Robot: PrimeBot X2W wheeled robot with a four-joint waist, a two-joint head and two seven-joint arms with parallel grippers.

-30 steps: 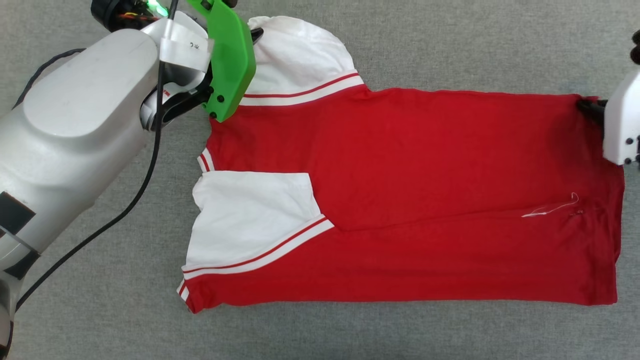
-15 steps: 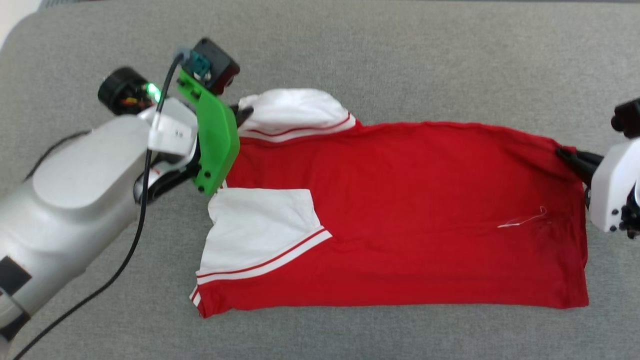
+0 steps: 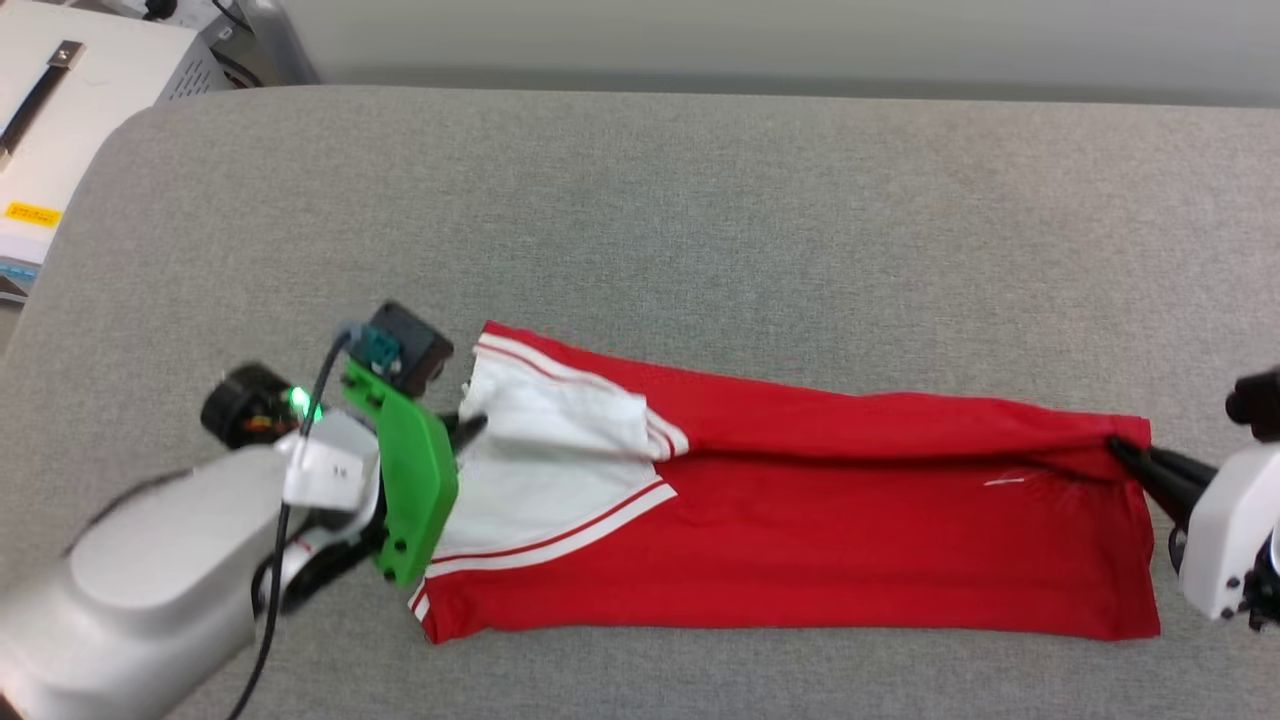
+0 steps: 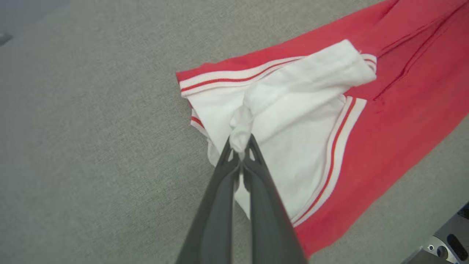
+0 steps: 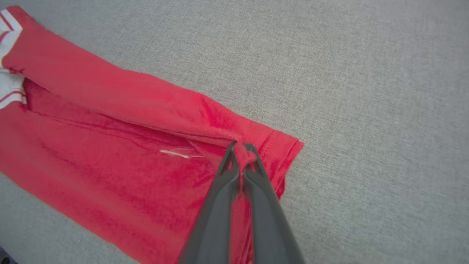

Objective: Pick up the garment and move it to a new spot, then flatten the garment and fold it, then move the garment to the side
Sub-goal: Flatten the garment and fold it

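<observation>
The garment (image 3: 800,540), a red shirt with white sleeves and red-white striped trim, lies lengthwise across the grey padded table (image 3: 700,220). Its far long edge is lifted and folded toward me over the body. My left gripper (image 3: 470,428) is shut on the white sleeve cloth (image 4: 240,141) at the collar end. At the hem end my right gripper (image 3: 1120,450) is shut on a red corner (image 5: 242,154). Both pinch bunched fabric between closed fingers. The garment's lettering and number are hidden.
A white cabinet (image 3: 60,90) stands beyond the table's far left corner. Bare grey table surface stretches behind the garment up to the far edge (image 3: 700,95). A loose white thread (image 3: 1005,482) lies on the red cloth near the hem.
Both grippers have carried the far edge of the garment toward me, folding it over the body so the shirt looks narrower. The head camera has tilted up, showing more table.
</observation>
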